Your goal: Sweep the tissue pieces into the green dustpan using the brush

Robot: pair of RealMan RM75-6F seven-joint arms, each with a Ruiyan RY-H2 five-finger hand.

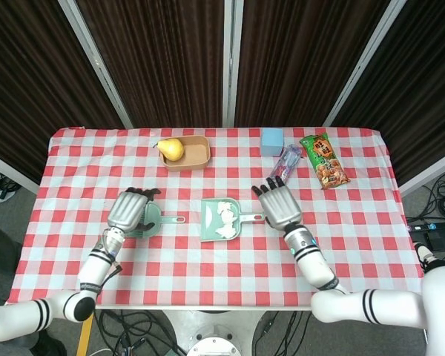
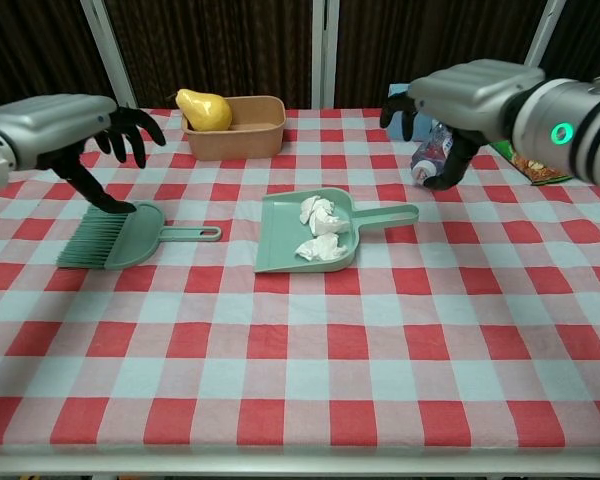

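Both hands hover spread and empty in the head view: left hand (image 1: 128,210) above the brush (image 1: 150,222), right hand (image 1: 279,207) beside the green dustpan (image 1: 222,219). Chest view: featherlight, crushable tissue pieces (image 2: 317,229) lie in the dustpan on the table (image 2: 300,400); its stiff handle seems the best grip.

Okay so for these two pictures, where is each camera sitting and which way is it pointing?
Head view: high above the near table edge, looking steeply down on the checkered table; both forearms, the left hand and the right hand show from above.
Chest view: low at the near edge, facing across the table toward the curtains; both hands reach in from the sides.
Shared: both hands, the green dustpan with tissue pieces, the brush, the pear in its tub.
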